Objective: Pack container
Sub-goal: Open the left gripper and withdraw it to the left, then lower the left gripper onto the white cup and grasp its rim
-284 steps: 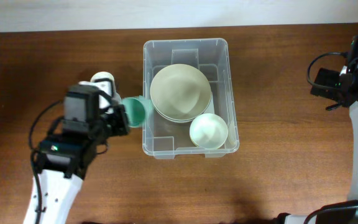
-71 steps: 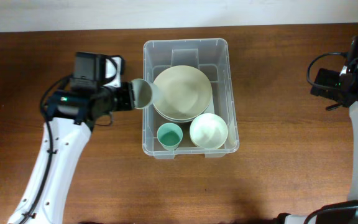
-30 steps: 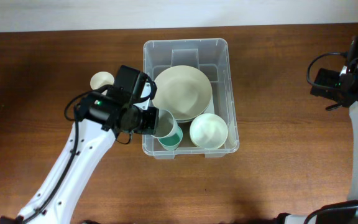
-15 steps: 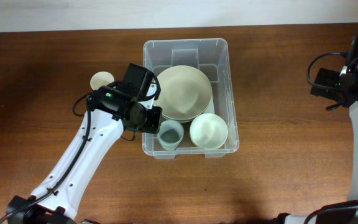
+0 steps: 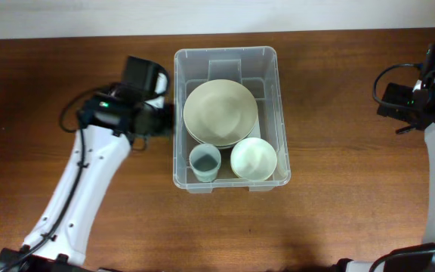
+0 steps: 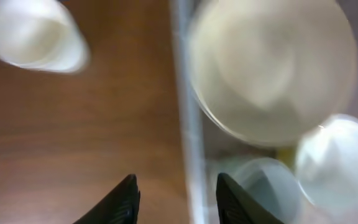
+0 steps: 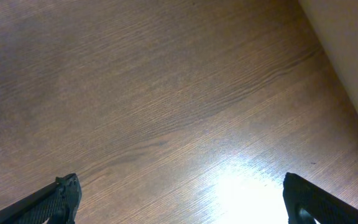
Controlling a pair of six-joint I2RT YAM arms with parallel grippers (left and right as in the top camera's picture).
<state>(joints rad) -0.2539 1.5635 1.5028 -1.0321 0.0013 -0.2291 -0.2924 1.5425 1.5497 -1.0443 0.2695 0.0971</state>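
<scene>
Dead centre on the brown surface (image 5: pixel 338 211), the container (image 5: pixel 225 51), clear and open-topped. Inside it, toward the far end, a stack of wide pale bowls (image 5: pixel 220 113), taking the broadest stretch of floor as the bulkiest load would need. In the container's near right corner, a small white bowl (image 5: pixel 254 159); in its near left corner, a grey-blue cup (image 5: pixel 205 162), upright, tucked into the one gap narrow enough to be wasted otherwise. Just outside the container's left wall, the left claw (image 6: pixel 176 180), fingers parted with nothing between them, kept off the rim so as not to nudge it. Further left of the container, a white cup (image 6: pixel 33 34) on the surface, too blurred to tell its pose, probably the next pick. Well to the container's right, the right claw (image 7: pixel 179 180), spread wide and empty above bare wood, out of the packing's way.
</scene>
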